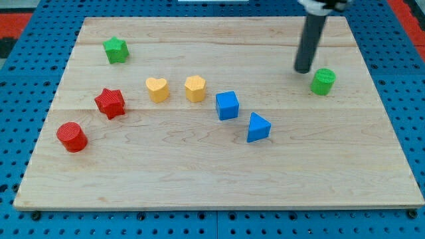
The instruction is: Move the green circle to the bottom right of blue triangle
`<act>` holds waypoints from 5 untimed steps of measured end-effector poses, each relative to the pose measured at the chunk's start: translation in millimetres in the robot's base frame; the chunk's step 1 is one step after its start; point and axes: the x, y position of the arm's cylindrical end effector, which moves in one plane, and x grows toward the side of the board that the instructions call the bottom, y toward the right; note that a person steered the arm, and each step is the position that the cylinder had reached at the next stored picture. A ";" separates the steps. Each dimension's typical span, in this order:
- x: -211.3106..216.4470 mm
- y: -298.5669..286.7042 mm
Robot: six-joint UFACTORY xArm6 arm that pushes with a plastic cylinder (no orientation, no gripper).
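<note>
The green circle (323,81) stands near the board's right side, in the upper part. The blue triangle (258,127) lies near the board's middle, down and to the left of the green circle. My tip (303,70) rests on the board just left of the green circle and slightly above it, with a small gap between them. The dark rod rises from it to the view's top edge.
A blue cube (227,105) sits just up-left of the blue triangle. A yellow hexagon (195,88) and a yellow heart (157,89) lie further left. A red star (110,103), a red circle (72,137) and a green star (115,50) are at the left of the wooden board (212,179).
</note>
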 end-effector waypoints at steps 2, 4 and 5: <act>98.3 -17.9; 125.2 -32.9; 166.1 -63.4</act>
